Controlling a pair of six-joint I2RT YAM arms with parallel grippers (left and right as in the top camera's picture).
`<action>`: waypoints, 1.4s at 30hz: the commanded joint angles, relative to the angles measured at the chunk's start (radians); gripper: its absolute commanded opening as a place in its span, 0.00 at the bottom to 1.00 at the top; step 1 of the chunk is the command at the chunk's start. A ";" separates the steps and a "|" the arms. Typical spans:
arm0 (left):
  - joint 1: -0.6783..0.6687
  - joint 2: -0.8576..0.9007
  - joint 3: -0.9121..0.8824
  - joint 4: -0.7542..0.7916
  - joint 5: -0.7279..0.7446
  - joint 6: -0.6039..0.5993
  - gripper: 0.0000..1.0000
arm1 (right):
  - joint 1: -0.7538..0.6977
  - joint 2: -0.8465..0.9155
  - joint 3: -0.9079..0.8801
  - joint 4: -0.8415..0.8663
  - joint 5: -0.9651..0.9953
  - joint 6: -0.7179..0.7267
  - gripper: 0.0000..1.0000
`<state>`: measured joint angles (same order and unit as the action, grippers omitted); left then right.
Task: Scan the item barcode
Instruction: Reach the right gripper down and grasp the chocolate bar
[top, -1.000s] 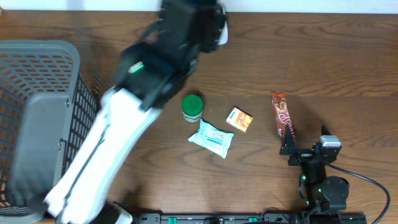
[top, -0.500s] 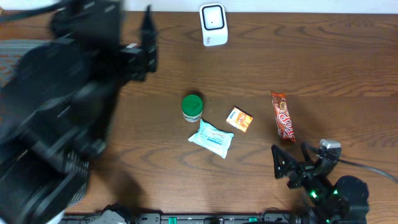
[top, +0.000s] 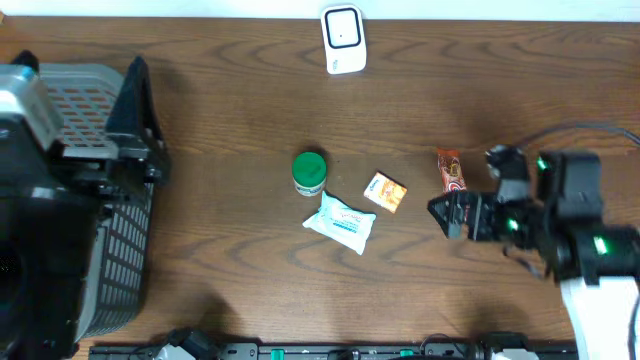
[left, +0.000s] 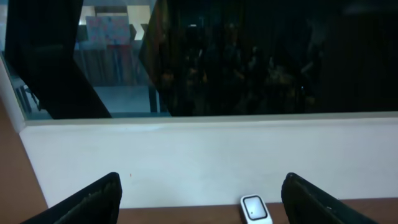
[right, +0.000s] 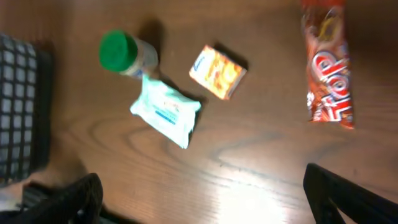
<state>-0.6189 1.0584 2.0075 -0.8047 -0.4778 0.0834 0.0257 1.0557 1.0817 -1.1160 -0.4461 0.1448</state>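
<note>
Scanner (top: 341, 39): small white unit at the far edge of the table (top: 250, 290), well apart from the goods; no readable writing.
Snack bar (right: 328, 87): red wrapper lying flat; big white letters seem to end in "op", the rest is blurred.
Box (right: 217, 72): small, orange and white; print unreadable.
Wipes pack (right: 166, 112): pale blue, label blurred, just beside the green-capped bottle (right: 126, 52).
Basket (top: 100, 130): grey, on the left.
Left claw (left: 202, 180): spread wide, empty, facing the white wall.
Right claw (right: 202, 177): spread wide, empty, near the snack bar.

Grey mesh basket (top: 118, 265) at the wooden table's (top: 250, 290) left edge — white wall (left: 186, 162), dark window (left: 249, 62) beyond.
</note>
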 joint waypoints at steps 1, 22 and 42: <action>0.000 -0.001 -0.016 0.002 -0.006 0.002 0.82 | 0.006 0.121 0.018 0.050 -0.019 -0.076 0.56; 0.000 -0.004 -0.062 0.013 -0.007 0.044 0.82 | -0.119 0.652 0.063 0.437 0.105 -0.240 0.91; 0.001 -0.003 -0.076 0.021 -0.043 0.081 0.82 | -0.168 0.877 0.111 0.486 -0.001 -0.281 0.97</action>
<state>-0.6189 1.0584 1.9369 -0.7940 -0.4828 0.1406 -0.1421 1.9133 1.1770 -0.6308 -0.4198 -0.1204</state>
